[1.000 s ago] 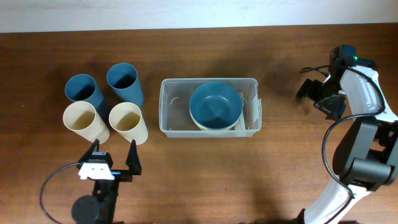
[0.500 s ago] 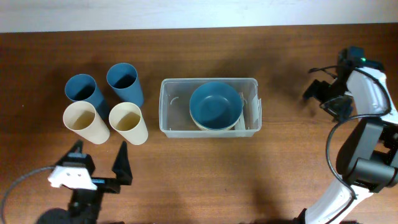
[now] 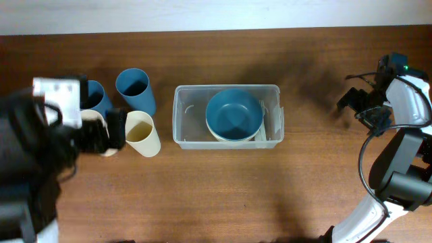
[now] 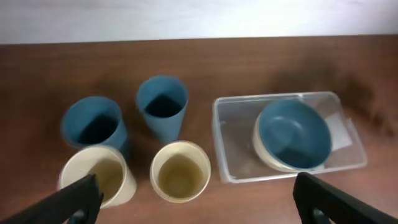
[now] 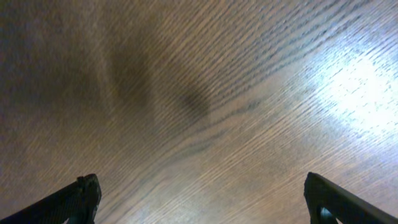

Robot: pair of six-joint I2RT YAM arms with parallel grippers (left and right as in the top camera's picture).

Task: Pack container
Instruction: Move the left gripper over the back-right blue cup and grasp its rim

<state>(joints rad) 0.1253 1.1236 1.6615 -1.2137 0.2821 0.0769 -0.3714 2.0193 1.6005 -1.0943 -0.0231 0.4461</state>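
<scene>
Jaws left: wide apart, empty, over cups | jaws right: wide apart, empty

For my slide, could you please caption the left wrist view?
Open left pincer above four cups and the container holding a blue bowl.

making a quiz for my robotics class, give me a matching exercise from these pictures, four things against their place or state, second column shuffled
Column one
1 container
2 blue bowl
3 cream cup
4 right fingers

Column two
a inside the container
b open above the table
c clear plastic
d upright beside the container

Pairs: 1-c, 2-a, 3-d, 4-b
</scene>
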